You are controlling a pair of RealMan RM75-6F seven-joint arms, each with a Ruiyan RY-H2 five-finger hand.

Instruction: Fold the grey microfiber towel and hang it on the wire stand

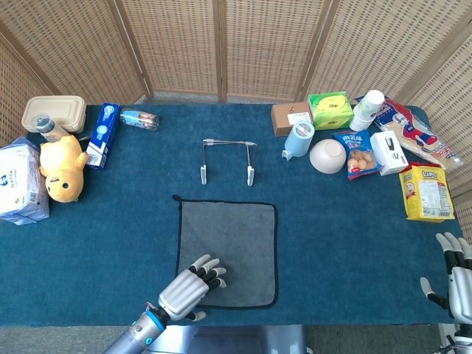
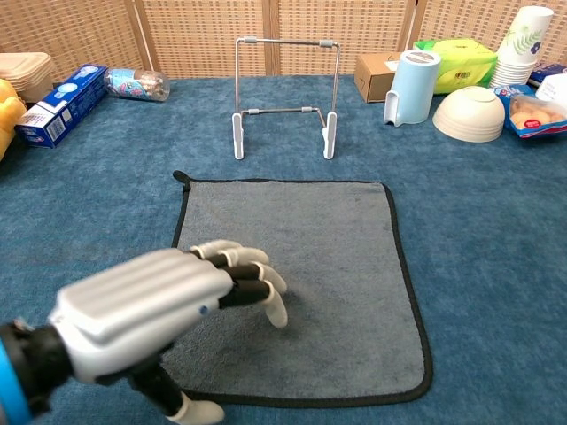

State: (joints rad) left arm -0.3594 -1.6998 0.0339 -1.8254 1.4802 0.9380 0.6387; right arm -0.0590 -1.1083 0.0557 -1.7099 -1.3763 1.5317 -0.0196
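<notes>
**Left hand poised over the towel, fold not yet begun**

The grey microfiber towel [image 2: 292,283] lies flat and unfolded on the blue-carpeted table [image 1: 103,221], just in front of the wire stand [image 1: 227,161]. The left hand [image 2: 151,310] hovers over its near-left corner, fingers loosely spread, holding nothing. The right hand [image 1: 459,284] waits open at the table's far right edge. Next likely calls for pinching the black-bound hem. The pile looks soft and limp; the stand is thin bent metal on white feet
</notes>
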